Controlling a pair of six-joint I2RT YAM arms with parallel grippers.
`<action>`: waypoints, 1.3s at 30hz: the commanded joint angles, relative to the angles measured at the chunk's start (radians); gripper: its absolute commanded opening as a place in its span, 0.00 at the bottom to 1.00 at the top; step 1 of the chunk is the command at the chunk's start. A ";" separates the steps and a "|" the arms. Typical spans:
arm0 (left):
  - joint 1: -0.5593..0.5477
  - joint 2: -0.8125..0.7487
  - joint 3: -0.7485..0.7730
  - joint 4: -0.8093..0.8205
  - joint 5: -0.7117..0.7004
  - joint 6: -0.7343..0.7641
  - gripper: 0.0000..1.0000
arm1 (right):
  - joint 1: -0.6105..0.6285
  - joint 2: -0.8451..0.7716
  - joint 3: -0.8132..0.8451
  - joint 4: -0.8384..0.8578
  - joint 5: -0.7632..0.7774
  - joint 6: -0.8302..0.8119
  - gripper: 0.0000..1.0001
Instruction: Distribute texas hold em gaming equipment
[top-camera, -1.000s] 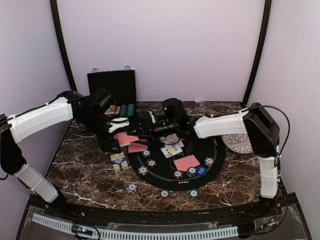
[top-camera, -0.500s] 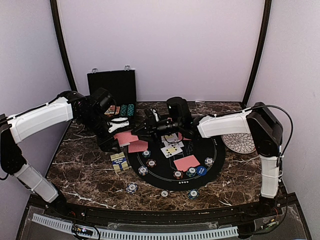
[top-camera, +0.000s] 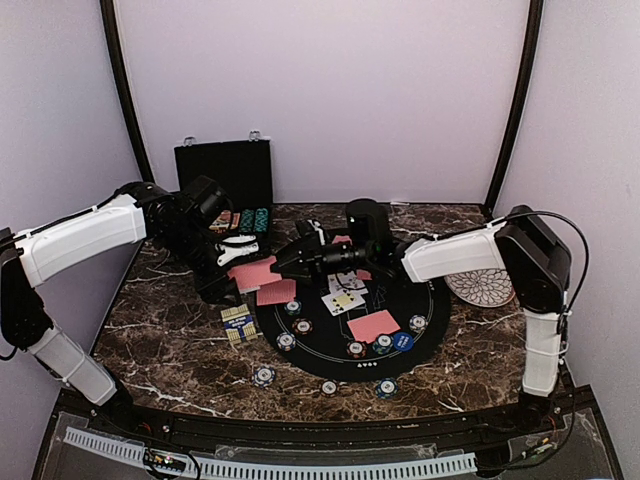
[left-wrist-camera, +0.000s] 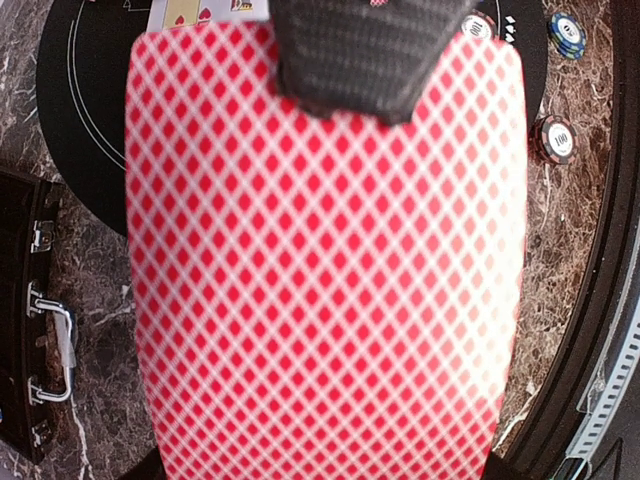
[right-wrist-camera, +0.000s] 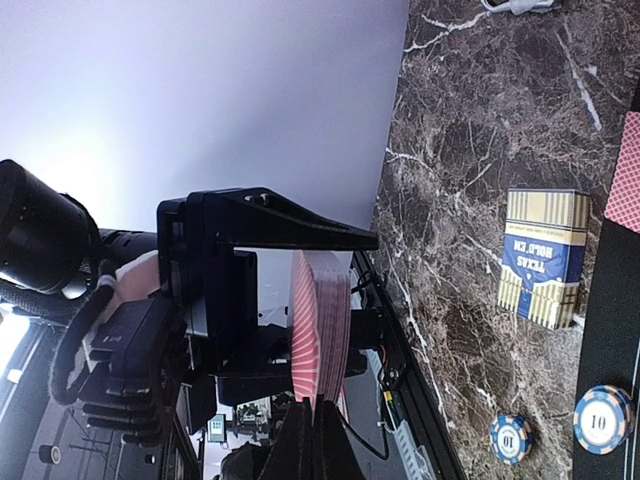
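Left gripper (top-camera: 240, 268) is clenched on a deck (top-camera: 252, 272) of red-backed cards. The deck is held off the desk (top-camera: 170, 330), just outside the far-left rim of the round black mat (top-camera: 322, 345). In the left wrist view the top card's red lattice back fills nearly the whole frame.

Right gripper (top-camera: 290, 265) reaches across the mat's far side and meets the end of the deck nearest the mat. One of its fingers (left-wrist-camera: 355, 50) lies flat on the top card's back. In the right wrist view the fingers sit close together at the deck's edge. Cannot tell whether a card is pinched between them.

- On the mat, around its middle: face-up cards (top-camera: 343, 300).
- On the mat, near-right: one loose red-backed card (top-camera: 373, 325), with a blue disc (top-camera: 403, 341) just beside it.
- Overlapping the mat's left rim: a second red-backed card (top-camera: 275, 293).
- Across the mat's near half: striped chips (top-camera: 356, 349), with three more on the desk just off the near rim.
- Left of the mat: card box (top-camera: 237, 322), flat on the desk.
- Right of the mat: patterned plate (top-camera: 475, 285).
- Beyond the mat's far-left: black case (top-camera: 223, 175), lid upright.
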 joint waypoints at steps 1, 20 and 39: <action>0.002 -0.023 0.005 0.005 -0.020 0.003 0.00 | -0.034 -0.064 -0.056 0.127 -0.023 0.058 0.00; 0.002 -0.019 -0.023 0.031 -0.060 -0.010 0.00 | -0.393 -0.253 -0.309 -0.388 0.042 -0.383 0.00; 0.014 -0.022 -0.029 0.031 -0.081 -0.008 0.00 | -0.524 -0.096 -0.246 -0.528 0.122 -0.588 0.00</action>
